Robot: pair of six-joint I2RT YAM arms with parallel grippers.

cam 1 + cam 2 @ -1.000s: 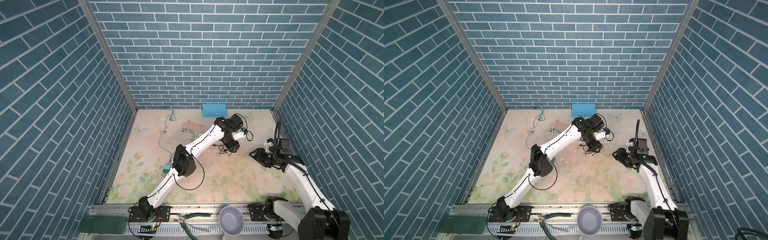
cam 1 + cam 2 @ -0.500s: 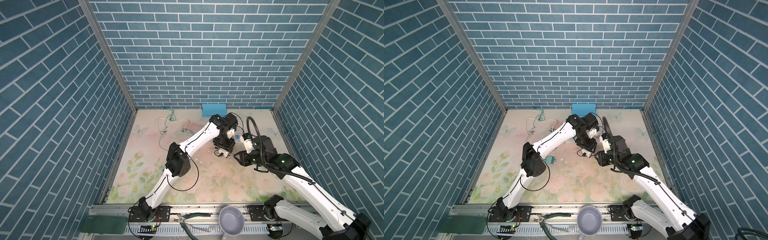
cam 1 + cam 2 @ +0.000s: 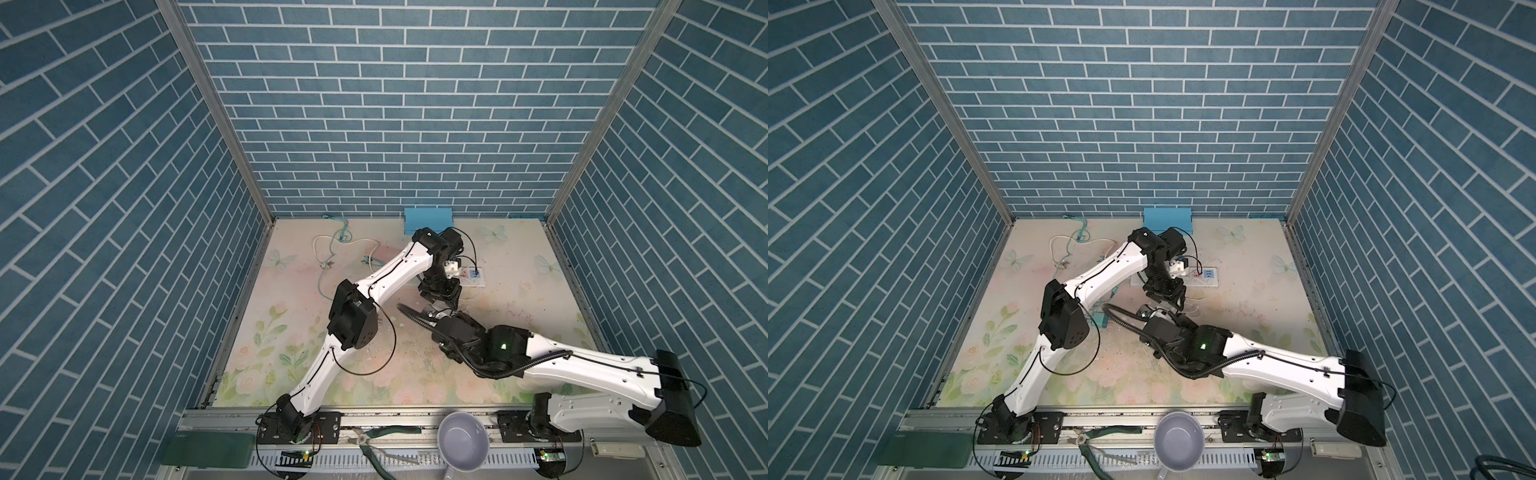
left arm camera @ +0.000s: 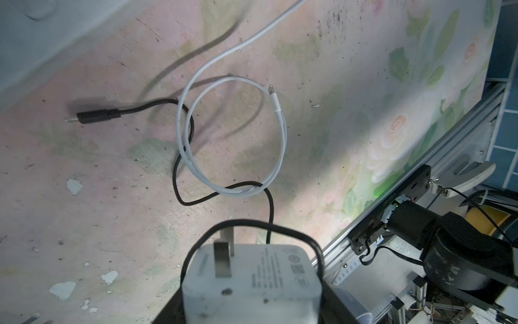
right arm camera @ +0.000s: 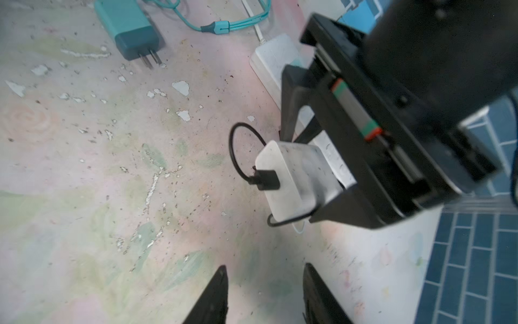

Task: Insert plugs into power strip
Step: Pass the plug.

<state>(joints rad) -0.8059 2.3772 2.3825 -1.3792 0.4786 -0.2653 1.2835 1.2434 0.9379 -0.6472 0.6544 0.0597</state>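
Box (image 3: 428,219): light blue, flat, against the back wall in both top views
Bowl (image 3: 463,442): grey, empty, upright on the front rail (image 3: 415,419)
Pliers (image 3: 392,433): green handles, lying just beside the bowl
Pad (image 3: 208,449): dark green, flat, well apart from the bowl
Counter (image 3: 519,316): worn floral print, white flecks (image 5: 181,87) scattered
Walls (image 3: 395,104): blue brick pattern, three sides

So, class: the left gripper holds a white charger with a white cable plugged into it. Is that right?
No. The cable plugged into the white charger in the left gripper is black, not white; the right wrist view shows it.
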